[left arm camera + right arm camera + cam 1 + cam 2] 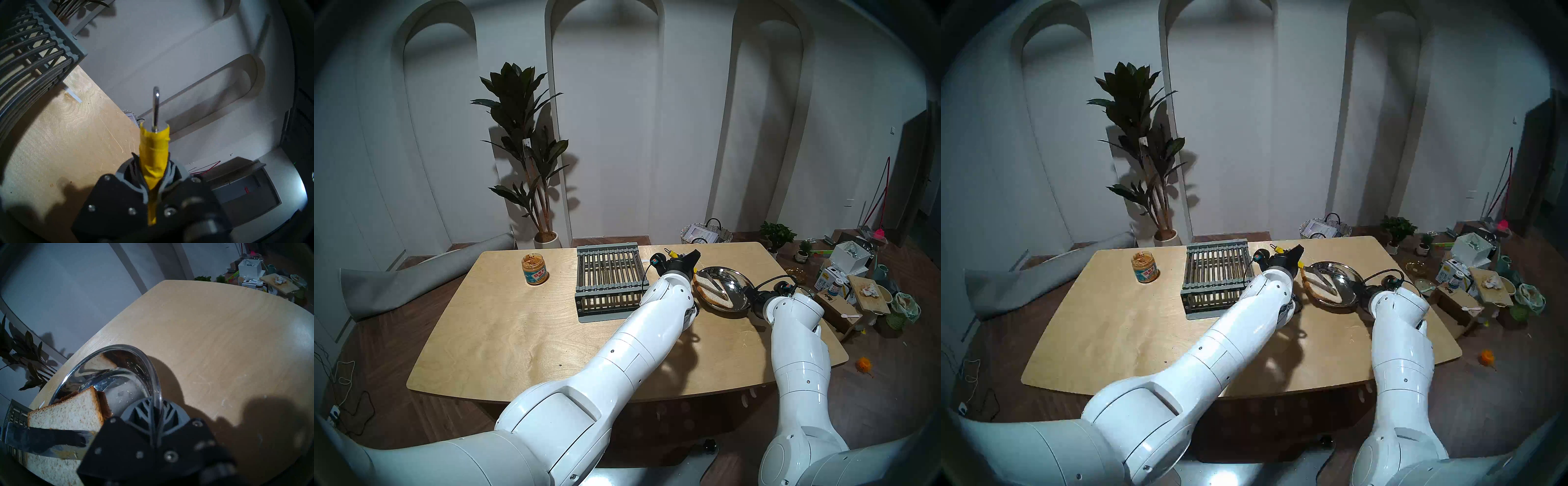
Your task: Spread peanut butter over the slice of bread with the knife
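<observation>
Spreading was the step in hand as the left gripper (153,190), its dark jaws clamped on the stubby yellow handle of the small knife (153,152), laid the short flat blade across the large half-oval slice of bread (68,414), pale in the crumb and brown at the crust. That slice leaned against the near left wall of the round polished steel dish (734,281), which stood toward the far right corner of the pale wooden table (504,325). The right gripper (155,414) had its grey ribbed fingers pressed together over the dish's right rim, apparently steadying it. Seen from the right wrist, the blade carried a thin tan smear along its lower edge, while the crumb on view looked largely bare, suggesting the coating had barely begun. The peanut butter (535,260), a lumpy tan-brown paste, sat in a small clear glass jar with a blue, white and red label near the table's far left corner, lid off and well apart from the dish; a grey slatted rack (607,278) stood between the two. The next move would likely call for drawing the flat of the blade along the slice with light, even pressure so the soft crumb did not tear or slide up the wall, with the dish held firm, and then probably a trip past the rack to the jar for more paste.
</observation>
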Tool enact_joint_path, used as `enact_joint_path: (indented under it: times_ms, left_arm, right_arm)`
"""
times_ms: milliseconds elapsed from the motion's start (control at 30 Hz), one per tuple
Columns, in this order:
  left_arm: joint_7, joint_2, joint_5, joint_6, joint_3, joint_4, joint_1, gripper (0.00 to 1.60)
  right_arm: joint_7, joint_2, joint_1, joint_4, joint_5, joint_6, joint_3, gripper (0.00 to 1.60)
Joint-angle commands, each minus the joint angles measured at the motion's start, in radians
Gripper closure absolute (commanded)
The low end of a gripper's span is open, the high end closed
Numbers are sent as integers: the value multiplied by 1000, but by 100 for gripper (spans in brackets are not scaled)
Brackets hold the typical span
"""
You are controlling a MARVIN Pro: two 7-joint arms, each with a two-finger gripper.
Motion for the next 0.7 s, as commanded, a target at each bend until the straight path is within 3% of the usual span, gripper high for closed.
enact_joint_path:
  times_ms: [0, 333, 667]
  left_arm:
    - [-45, -12, -1, -11, -8, 3, -52, 160]
    - [-47, 6, -2, 4, -18, -7, -39, 160]
    - [56, 10, 22, 3, -19, -7, -36, 160]
  right_arm:
    - [5, 3, -2, 15, -1, 1, -3, 160]
    - [-6, -7, -12, -30, 1, 26, 1, 160]
    - [-11, -9, -19, -43, 2, 27, 3, 160]
